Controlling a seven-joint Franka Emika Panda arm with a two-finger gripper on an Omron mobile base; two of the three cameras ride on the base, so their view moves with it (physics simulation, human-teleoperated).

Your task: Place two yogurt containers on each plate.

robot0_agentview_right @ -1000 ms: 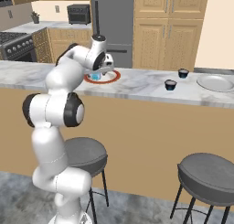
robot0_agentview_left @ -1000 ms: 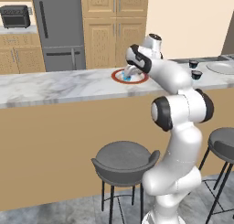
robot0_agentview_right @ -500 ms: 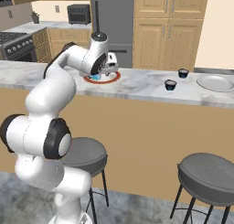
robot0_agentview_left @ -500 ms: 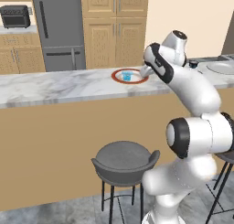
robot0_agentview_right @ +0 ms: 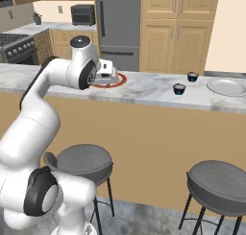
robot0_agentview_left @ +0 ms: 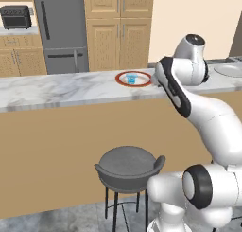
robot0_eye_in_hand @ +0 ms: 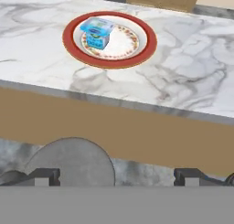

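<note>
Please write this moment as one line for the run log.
gripper: open, empty | blue yogurt container: on red-rimmed plate | two dark yogurt containers: on counter

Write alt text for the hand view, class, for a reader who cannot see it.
A pale blue yogurt tub sits left of centre on a round white plate with a broad red rim, on a grey-veined marble counter. The open pincer hangs empty near the counter's front edge, above a round grey stool seat.

Counter [robot0_agentview_left: 56, 89]: long white marble top with grey veins, tan front below.
Stools [robot0_agentview_right: 82, 160]: two round grey seats on dark legs, before the counter.
Fridge [robot0_agentview_left: 59, 30]: tall, grey, behind the counter.
Cabinets [robot0_agentview_left: 118, 27]: light wood doors.
Stove [robot0_agentview_right: 14, 42]: far left.
</note>
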